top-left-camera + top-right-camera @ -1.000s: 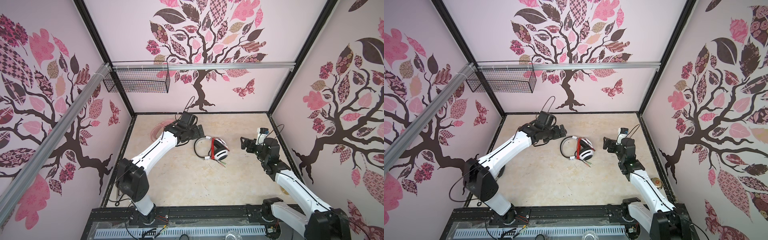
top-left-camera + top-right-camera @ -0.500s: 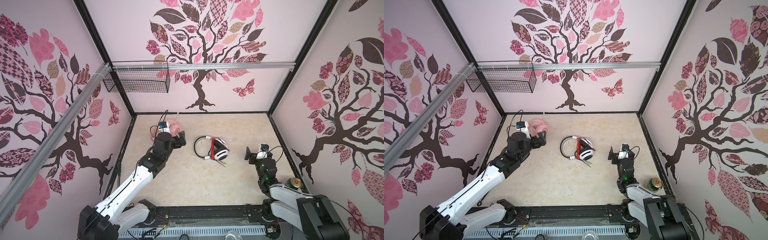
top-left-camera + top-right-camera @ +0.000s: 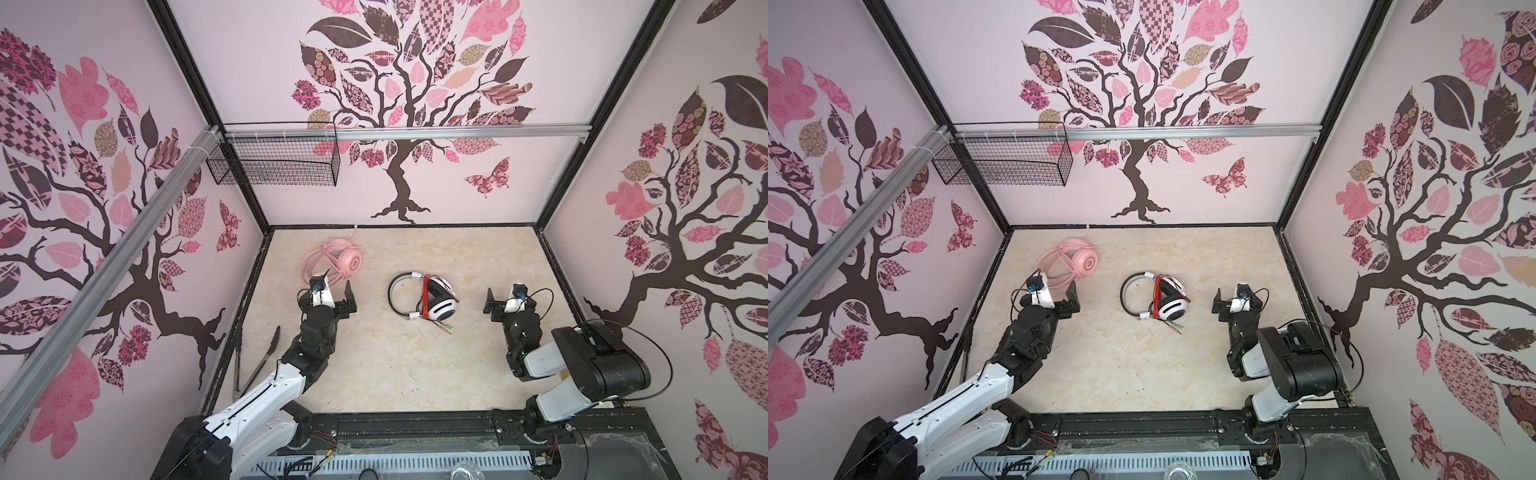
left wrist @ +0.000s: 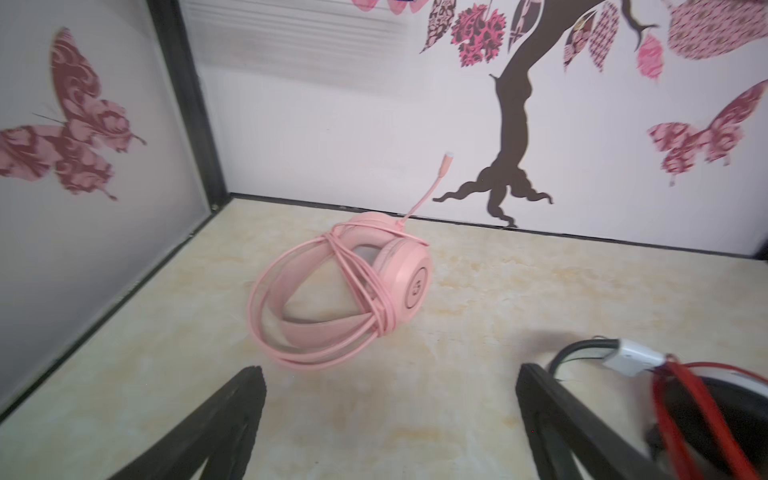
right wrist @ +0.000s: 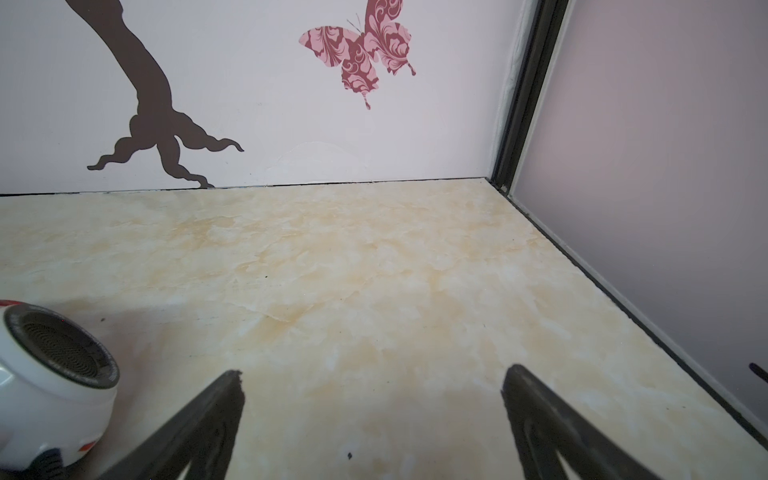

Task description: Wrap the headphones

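Pink headset [image 3: 336, 259] at 11 o'clock on table [image 3: 395, 374], cable wound round it. White headset [image 3: 432, 301] near centre, red cable [image 3: 426, 301] bundled, plugs [image 3: 444, 328] loose at its 5 o'clock. Left gripper [image 4: 390, 374], right gripper [image 5: 372, 374]: jaws wide, empty. Wrapping looks finished; maybe tuck plugs next.

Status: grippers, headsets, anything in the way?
Left gripper open, empty, facing pink headset. Right gripper open, empty, beside white headset. Both look wrapped. Tongs by left arm, clear of both.
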You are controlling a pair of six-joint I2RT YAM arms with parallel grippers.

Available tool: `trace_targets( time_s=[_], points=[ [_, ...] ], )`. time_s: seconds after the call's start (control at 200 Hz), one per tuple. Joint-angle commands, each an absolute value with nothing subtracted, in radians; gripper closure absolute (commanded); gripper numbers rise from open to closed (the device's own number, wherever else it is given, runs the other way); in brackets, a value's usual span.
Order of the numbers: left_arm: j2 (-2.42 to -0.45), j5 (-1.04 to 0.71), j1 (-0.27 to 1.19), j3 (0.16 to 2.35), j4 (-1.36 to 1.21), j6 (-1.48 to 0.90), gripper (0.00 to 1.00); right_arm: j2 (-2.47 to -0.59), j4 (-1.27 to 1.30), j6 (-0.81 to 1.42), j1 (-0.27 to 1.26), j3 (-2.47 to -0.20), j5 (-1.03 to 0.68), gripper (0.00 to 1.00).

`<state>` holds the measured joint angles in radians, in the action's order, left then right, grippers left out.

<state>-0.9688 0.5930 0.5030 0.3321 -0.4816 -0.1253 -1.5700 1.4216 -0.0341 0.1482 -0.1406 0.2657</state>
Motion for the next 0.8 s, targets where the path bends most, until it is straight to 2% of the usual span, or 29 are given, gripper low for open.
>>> trace_targets(
  time_s=[0.0,0.095,0.225,0.32,0.36,0.44,0.51,0.565,0.6,0.65,0.715,0.795],
  points=[
    [-1.003,0.737,0.494,0.283,-0.684,0.07,0.03,-1.579,1.378,-0.029,0.141,-0.193,0.271,0.0],
    [-1.046,0.708,0.411,0.251,-0.729,0.065,0.03,-1.566,1.258,-0.005,0.108,-0.242,0.21,0.01],
    [-1.135,0.534,0.209,0.192,-0.833,-0.059,0.03,-1.569,1.266,-0.005,0.108,-0.239,0.211,0.0],
    [-1.274,0.421,0.104,0.184,-0.967,-0.082,0.03,-1.566,1.257,-0.004,0.108,-0.241,0.209,0.0],
    [-1.327,0.426,0.087,0.202,-1.011,-0.068,0.03,-1.568,1.259,-0.005,0.107,-0.241,0.209,0.0],
    [-1.337,0.375,0.063,0.241,-0.92,-0.066,0.03,-1.568,1.256,-0.004,0.107,-0.242,0.208,0.0],
    [-1.502,0.371,0.037,0.235,-1.119,-0.074,0.03,-1.568,1.253,-0.003,0.105,-0.245,0.205,0.0],
    [-1.621,0.302,0.031,0.259,-1.223,-0.034,0.03,-1.568,1.249,-0.003,0.104,-0.247,0.202,0.01],
    [-1.594,0.29,0.037,0.295,-1.129,-0.032,0.03,-1.568,1.248,-0.001,0.103,-0.247,0.2,0.0],
    [-1.539,0.264,0.034,0.388,-0.835,-0.046,0.03,-1.568,1.244,-0.002,0.102,-0.249,0.198,0.01],
    [-1.59,0.177,-0.015,0.368,-0.958,-0.061,0.03,-1.568,1.244,0.0,0.102,-0.25,0.196,0.0],
    [-1.55,0.193,-0.005,0.389,-0.84,-0.059,0.03,-1.568,1.244,-0.001,0.101,-0.249,0.196,0.0]
  ],
)
